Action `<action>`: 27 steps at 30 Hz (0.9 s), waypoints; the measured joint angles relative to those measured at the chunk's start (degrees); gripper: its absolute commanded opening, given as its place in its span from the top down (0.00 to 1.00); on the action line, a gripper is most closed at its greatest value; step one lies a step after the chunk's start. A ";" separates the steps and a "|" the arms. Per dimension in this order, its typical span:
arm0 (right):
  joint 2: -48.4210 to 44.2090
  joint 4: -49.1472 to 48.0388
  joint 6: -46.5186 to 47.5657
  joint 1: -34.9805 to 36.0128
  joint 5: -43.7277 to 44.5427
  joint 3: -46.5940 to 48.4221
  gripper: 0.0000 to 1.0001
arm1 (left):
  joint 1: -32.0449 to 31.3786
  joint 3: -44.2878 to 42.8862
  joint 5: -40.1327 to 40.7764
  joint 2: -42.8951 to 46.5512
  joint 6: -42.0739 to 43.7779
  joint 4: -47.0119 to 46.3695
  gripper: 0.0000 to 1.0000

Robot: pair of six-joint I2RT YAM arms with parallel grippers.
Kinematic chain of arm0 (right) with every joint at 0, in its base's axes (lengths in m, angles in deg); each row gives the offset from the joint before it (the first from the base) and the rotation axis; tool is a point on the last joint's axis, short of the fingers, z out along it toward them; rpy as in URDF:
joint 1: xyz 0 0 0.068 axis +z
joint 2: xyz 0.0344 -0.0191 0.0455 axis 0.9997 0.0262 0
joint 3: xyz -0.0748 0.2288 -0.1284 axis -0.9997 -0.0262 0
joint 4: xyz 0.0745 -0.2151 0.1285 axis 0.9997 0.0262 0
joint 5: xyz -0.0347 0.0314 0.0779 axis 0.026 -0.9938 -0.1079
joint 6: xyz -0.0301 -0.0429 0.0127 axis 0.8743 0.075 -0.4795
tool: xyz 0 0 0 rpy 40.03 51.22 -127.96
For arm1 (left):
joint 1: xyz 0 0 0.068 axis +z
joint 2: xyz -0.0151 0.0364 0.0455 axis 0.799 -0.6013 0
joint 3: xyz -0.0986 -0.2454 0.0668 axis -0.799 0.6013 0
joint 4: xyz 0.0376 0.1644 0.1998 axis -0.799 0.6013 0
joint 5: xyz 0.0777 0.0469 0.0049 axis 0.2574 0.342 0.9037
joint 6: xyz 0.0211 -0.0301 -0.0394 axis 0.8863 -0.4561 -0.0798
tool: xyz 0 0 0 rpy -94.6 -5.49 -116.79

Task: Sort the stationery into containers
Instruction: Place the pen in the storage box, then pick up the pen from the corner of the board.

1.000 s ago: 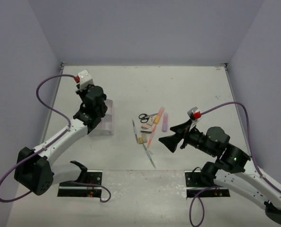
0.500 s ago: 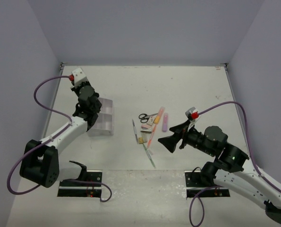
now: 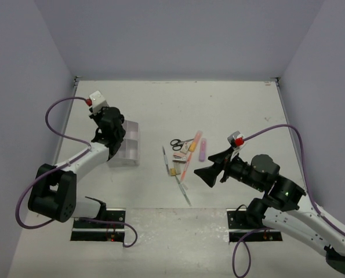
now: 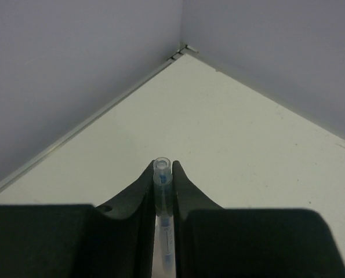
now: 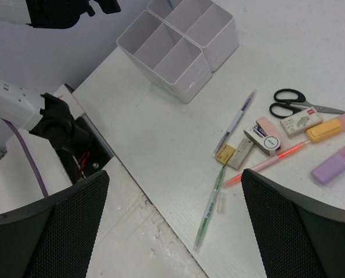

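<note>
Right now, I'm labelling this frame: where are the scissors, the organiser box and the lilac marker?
scissors (image 5: 301, 104), right wrist view, handle junction.
organiser box (image 5: 196, 78), right wrist view, outer wall.
lilac marker (image 5: 333, 166), right wrist view, body.

The left gripper (image 3: 110, 142) hung over the left side of the clear box (image 3: 132, 152). Scissors (image 3: 176, 143), an orange marker (image 3: 196, 139), a lilac bar (image 3: 202, 149) and a grey pen (image 3: 165, 157) lay bunched mid-table. The right gripper (image 3: 209, 173), spread wide, pointed at them from nearby.
</note>
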 measured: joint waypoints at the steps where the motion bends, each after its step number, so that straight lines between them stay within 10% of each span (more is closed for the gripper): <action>1: -0.03 0.00 0.00 0.00 -0.01 -0.03 0.01 | 0.00 -0.08 0.53 0.00 -1.80 2.28 0.59; 9: -0.75 0.01 0.00 0.00 -0.05 -0.25 0.01 | 0.06 -1.41 0.63 2.24 -13.43 19.04 0.01; 27: 20.68 4.05 -22.33 0.00 15.04 2.64 0.01 | 0.10 -13.11 -35.10 34.55 -18.58 50.43 0.00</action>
